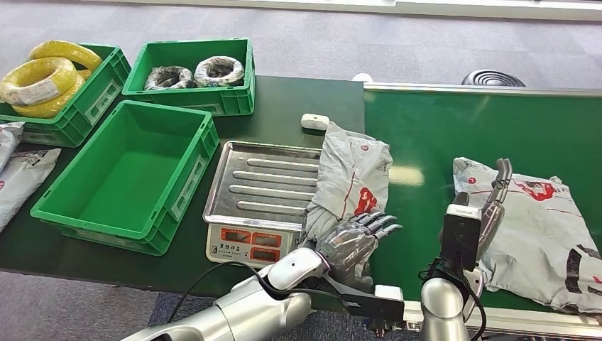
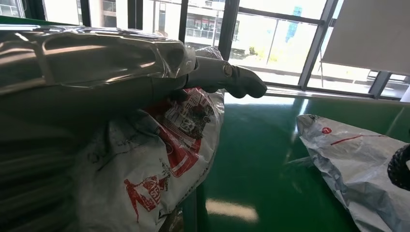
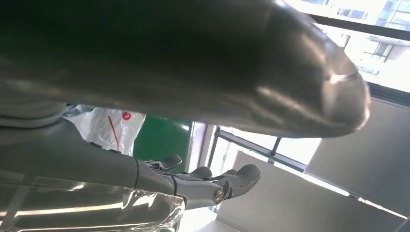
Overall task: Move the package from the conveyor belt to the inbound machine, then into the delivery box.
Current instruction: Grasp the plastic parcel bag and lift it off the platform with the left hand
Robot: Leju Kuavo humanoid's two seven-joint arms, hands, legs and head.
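Note:
A grey package (image 1: 351,167) with red print lies partly on the metal tray of the scale (image 1: 263,188) and partly over the edge of the green conveyor belt (image 1: 440,128). My left hand (image 1: 351,245) is open at its bunched near end; in the left wrist view the thumb (image 2: 227,77) lies over the package (image 2: 159,159). A second grey package (image 1: 539,227) rests on the belt at the right. My right hand (image 1: 493,202) stands upright at its left edge, fingers straight and holding nothing. The right wrist view shows its fingers (image 3: 212,186) apart, with that package (image 3: 113,128) behind them.
An empty green crate (image 1: 128,177) stands left of the scale. Behind it are a crate of yellow coils (image 1: 50,78) and a crate of dark coils (image 1: 192,71). A small white device (image 1: 314,121) lies behind the scale. More grey bags (image 1: 18,170) lie at the far left.

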